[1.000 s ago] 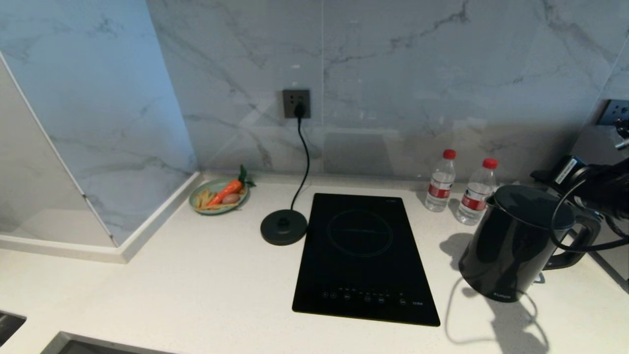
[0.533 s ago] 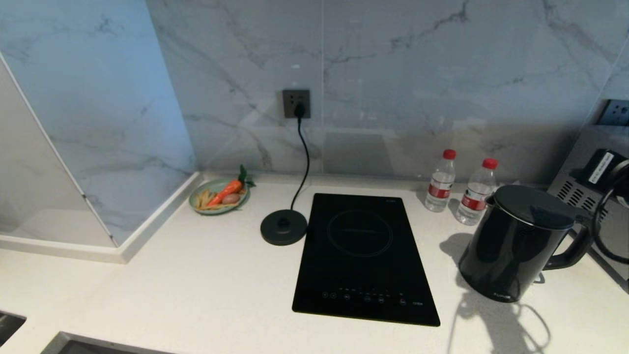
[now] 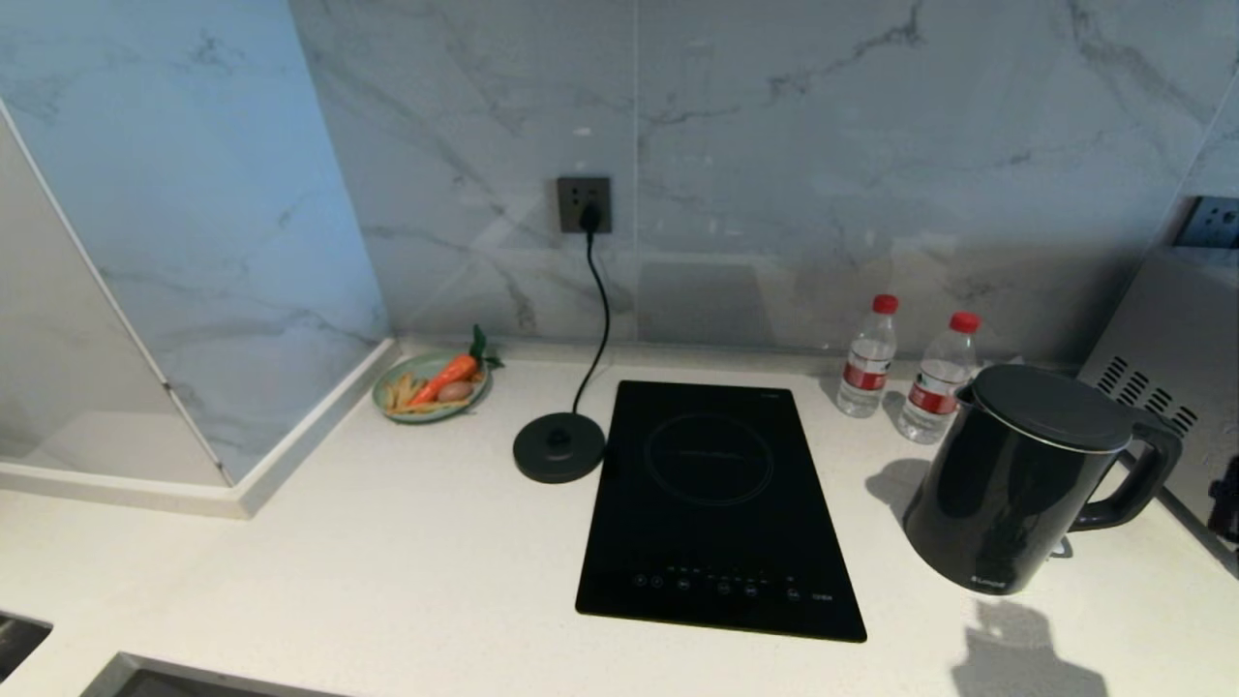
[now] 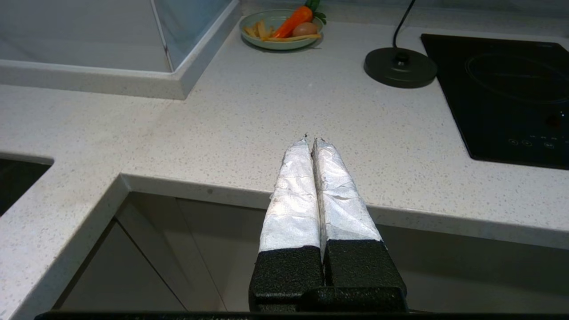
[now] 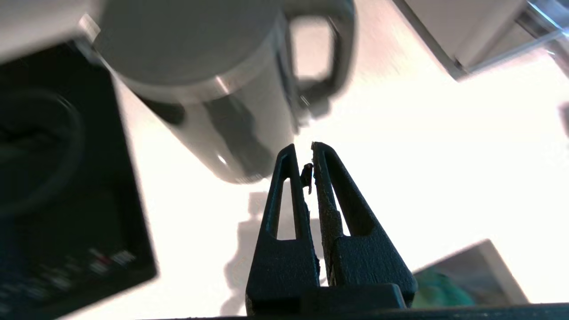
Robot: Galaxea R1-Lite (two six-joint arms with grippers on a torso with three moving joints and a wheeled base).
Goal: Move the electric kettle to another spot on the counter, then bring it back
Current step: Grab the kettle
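Observation:
The electric kettle [image 3: 1016, 484] is a glossy black jug standing upright on the white speckled counter [image 3: 387, 561], right of the cooktop, with its handle pointing right. In the right wrist view the kettle [image 5: 213, 89] shows from above, with my right gripper [image 5: 303, 149] shut and empty, apart from it on the handle side. This gripper is outside the head view. My left gripper [image 4: 310, 140] is shut with nothing in it, hanging by the counter's front edge far from the kettle.
The round black power base [image 3: 559, 447] with its cord sits left of the black cooktop [image 3: 716, 503]. Two water bottles [image 3: 867, 358] stand behind the kettle. A plate of toy food [image 3: 433, 387] is at the back left. A steel appliance [image 3: 1171, 387] flanks the kettle's right.
My right arm has drawn back from the kettle's handle to the right and left the head view. The kettle stays where it stood.

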